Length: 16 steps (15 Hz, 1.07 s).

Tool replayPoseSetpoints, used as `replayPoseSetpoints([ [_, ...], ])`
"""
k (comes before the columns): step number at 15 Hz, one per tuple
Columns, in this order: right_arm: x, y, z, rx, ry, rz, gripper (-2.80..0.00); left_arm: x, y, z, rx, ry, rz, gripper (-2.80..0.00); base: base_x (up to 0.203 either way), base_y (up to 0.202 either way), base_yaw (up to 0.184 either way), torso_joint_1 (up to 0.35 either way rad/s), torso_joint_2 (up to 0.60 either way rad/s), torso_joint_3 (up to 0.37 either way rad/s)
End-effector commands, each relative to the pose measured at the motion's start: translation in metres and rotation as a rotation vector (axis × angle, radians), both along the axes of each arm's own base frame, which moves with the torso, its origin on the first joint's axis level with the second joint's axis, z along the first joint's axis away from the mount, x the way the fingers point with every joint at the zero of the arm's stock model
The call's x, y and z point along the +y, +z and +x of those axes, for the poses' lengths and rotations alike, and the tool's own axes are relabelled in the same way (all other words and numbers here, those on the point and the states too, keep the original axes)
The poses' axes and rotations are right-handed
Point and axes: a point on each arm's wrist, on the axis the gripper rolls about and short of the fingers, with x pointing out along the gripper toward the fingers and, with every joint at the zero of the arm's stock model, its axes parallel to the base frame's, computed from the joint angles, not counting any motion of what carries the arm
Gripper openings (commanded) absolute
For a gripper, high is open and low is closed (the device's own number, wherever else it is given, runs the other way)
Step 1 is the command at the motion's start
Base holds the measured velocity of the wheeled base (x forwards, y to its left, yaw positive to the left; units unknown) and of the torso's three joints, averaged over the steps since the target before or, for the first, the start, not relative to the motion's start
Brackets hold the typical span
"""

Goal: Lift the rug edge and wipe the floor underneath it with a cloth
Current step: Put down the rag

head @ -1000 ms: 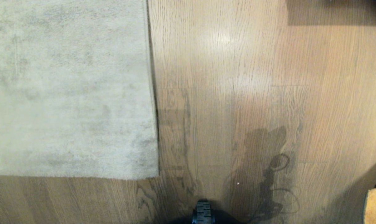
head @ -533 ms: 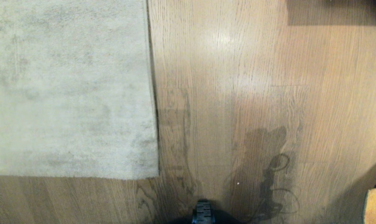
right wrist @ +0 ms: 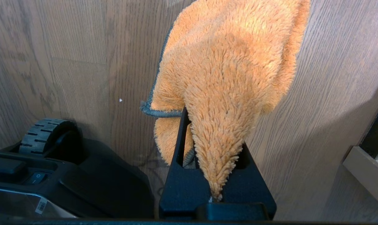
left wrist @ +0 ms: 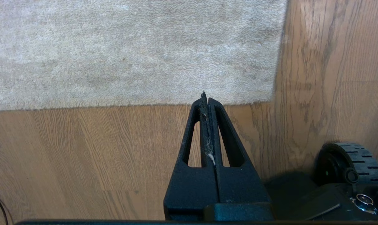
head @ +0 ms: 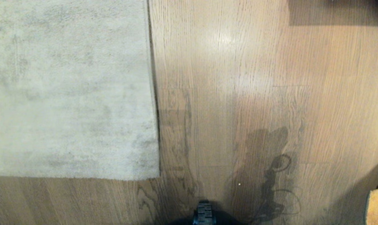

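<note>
Two wrist views gave us what the head view missed: left gripper [left wrist: 206, 97] pressed together, empty, over the floor [head: 239, 93] near the rug edge [head: 154, 125]; right gripper [right wrist: 207, 125] pinching the cloth [right wrist: 226, 68]. Head view caught only a cloth corner at lower right. Nothing had moved since a second earlier; rug flat.

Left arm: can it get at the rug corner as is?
Probably yes. The left gripper, shut and empty, hangs over bare floor near the rug corner, nothing between. The rug lies flat, so it must open first.
</note>
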Motion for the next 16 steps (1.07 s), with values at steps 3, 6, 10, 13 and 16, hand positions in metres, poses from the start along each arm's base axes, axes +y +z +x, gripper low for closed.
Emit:
replayPoseSetpoints([
  [3, 0.000, 0.000, 0.000, 0.002, -0.001, 0.003, -2.80, 0.000, 0.000, 0.000, 0.000, -0.001, 0.000, -2.80, 0.000, 0.000, 0.000, 0.000, 0.00, 0.000],
  [6, 0.000, 0.000, 0.000, 0.009, 0.001, -0.032, -2.80, 0.000, 0.000, 0.000, 0.000, 0.001, 0.000, -2.80, 0.000, 0.000, 0.000, 0.000, 0.00, 0.000],
  [10, 0.001, 0.022, 0.009, 0.088, 0.031, -0.038, -2.80, 0.000, 0.000, 0.000, 0.000, -0.001, 0.000, -2.80, 0.000, 0.000, 0.000, 0.000, 0.00, 0.000],
  [13, 0.001, 0.048, 0.024, 0.158, 0.051, -0.037, -2.80, 0.000, 0.000, 0.000, 0.000, -0.001, 0.000, -2.80, 0.000, 0.000, 0.000, 0.000, 0.00, 0.000],
  [16, 0.001, 0.064, 0.048, 0.207, 0.056, -0.037, -2.80, 0.000, 0.000, 0.000, 0.000, 0.001, 0.000, -2.80, 0.000, 0.000, 0.000, 0.000, 0.00, 0.000],
])
